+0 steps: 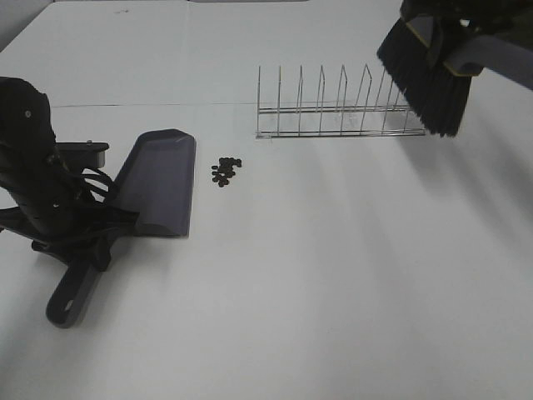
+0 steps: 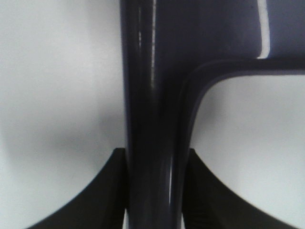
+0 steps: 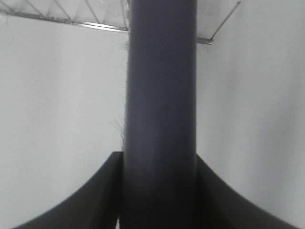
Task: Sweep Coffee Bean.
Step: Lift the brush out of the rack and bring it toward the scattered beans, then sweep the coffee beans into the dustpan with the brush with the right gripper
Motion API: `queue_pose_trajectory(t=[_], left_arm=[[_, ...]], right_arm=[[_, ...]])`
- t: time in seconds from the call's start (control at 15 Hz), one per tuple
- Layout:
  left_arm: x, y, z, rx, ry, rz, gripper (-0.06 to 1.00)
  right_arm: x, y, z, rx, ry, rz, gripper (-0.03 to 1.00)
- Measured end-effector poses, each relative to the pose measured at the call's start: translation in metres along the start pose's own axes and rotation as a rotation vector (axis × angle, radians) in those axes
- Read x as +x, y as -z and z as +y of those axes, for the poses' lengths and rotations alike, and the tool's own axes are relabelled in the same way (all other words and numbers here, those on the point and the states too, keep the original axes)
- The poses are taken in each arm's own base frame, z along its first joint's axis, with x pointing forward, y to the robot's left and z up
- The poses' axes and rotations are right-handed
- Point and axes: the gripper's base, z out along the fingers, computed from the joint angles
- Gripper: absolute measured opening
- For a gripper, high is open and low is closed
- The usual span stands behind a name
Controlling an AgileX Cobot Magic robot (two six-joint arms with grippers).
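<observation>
A small cluster of dark coffee beans (image 1: pixel 225 171) lies on the white table, just right of the dustpan's open edge. The grey-purple dustpan (image 1: pixel 158 182) rests on the table at the left. My left gripper (image 1: pixel 79 237) is shut on its handle (image 2: pixel 150 143). At the top right, my right gripper, at the edge of the high view, is shut on the brush handle (image 3: pixel 162 119). The brush (image 1: pixel 426 71) hangs in the air with its black bristles over the right end of the wire rack.
A wire dish rack (image 1: pixel 337 108) stands behind and to the right of the beans; its edge also shows in the right wrist view (image 3: pixel 71 19). The white table (image 1: pixel 333 275) spreads to the front and right.
</observation>
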Motion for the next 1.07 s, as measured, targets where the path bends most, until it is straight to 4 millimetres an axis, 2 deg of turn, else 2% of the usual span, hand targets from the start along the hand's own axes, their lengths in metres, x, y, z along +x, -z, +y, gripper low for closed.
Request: queue_pose_trajectory(t=[0.13, 0.2, 0.27, 0.33, 0.53, 0.67, 0.87, 1.07], left_arm=[[0.000, -0.001, 0.001, -0.010, 0.011, -0.002, 0.26], [0.000, -0.008, 0.002, -0.022, 0.016, 0.013, 0.26], [0.000, -0.008, 0.002, -0.022, 0.016, 0.013, 0.26], [-0.001, -0.011, 0.002, -0.024, 0.021, 0.023, 0.26], [-0.001, -0.011, 0.002, -0.025, 0.021, 0.025, 0.26], [-0.001, -0.011, 0.002, -0.025, 0.021, 0.027, 0.26], [-0.001, -0.011, 0.002, -0.025, 0.021, 0.027, 0.26], [-0.001, -0.011, 0.002, -0.025, 0.021, 0.027, 0.26]], right_arm=[[0.010, -0.019, 0.035, 0.077, 0.046, 0.005, 0.27], [0.018, -0.036, 0.061, 0.189, 0.080, -0.022, 0.27], [0.018, -0.036, 0.061, 0.189, 0.080, -0.022, 0.27], [0.024, -0.058, 0.090, 0.247, 0.158, 0.000, 0.27], [0.049, -0.099, 0.144, 0.253, 0.306, 0.103, 0.27], [0.066, -0.116, 0.176, 0.249, 0.388, 0.138, 0.27], [0.072, -0.120, 0.190, 0.238, 0.418, 0.139, 0.27], [0.061, -0.126, 0.202, 0.196, 0.425, 0.152, 0.27]])
